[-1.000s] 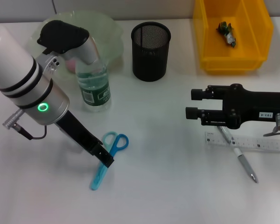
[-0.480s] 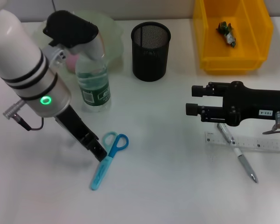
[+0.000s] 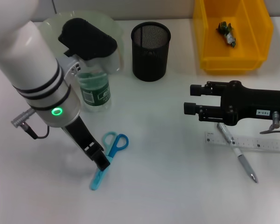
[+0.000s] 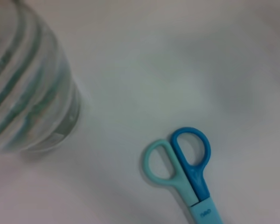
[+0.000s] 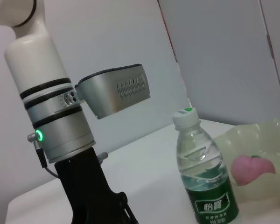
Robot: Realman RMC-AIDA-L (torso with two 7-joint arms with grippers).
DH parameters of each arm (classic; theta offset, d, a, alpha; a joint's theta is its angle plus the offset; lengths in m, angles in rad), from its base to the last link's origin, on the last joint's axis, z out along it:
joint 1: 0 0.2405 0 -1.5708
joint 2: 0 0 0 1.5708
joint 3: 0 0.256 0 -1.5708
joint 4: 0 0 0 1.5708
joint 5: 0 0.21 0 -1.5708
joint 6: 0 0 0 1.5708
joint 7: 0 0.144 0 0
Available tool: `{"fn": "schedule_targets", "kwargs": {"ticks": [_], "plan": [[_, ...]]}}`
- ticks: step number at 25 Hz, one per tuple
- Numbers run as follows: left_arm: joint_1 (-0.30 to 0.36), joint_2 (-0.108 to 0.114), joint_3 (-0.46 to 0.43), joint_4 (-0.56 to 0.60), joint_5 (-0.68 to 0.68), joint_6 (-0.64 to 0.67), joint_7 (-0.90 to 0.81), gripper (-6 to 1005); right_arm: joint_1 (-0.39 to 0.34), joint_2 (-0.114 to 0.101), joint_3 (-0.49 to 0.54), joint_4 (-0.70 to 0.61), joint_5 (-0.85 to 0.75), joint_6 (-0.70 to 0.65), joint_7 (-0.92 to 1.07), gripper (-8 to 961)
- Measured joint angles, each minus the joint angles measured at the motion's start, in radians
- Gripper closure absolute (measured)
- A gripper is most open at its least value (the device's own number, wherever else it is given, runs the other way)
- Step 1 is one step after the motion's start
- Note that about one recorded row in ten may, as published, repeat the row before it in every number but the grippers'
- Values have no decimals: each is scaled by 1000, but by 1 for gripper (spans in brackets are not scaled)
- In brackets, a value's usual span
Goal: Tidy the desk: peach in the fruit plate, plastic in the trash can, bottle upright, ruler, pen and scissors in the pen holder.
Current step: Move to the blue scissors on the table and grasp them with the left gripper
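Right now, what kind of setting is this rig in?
Probably an office-style desk mock-up: a white tabletop with a black mesh pen holder, a clear plastic ruler, and blue-handled scissors lying beside the left tool.

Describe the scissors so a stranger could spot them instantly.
Start at the upright water bottle on the robot's left side of the white desk. Just in front of it, under the left gripper, lie the scissors. They alone have two loop handles, one teal, one blue.

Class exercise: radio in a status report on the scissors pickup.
Left gripper down on scissors, grip unclear. Right gripper idle above pen. Nothing blocking.
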Motion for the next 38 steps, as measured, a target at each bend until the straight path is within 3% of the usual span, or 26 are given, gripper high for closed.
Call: {"fn": "schedule_targets", "kwargs": {"ticks": [15, 38], "plan": [[13, -1, 89, 7, -50, -49, -21, 157, -9, 0, 0, 6, 1, 0, -3, 303], [23, -1, 121, 1, -53, -88, -23, 156, -12, 0, -2, 9, 25, 0, -3, 302]]}}
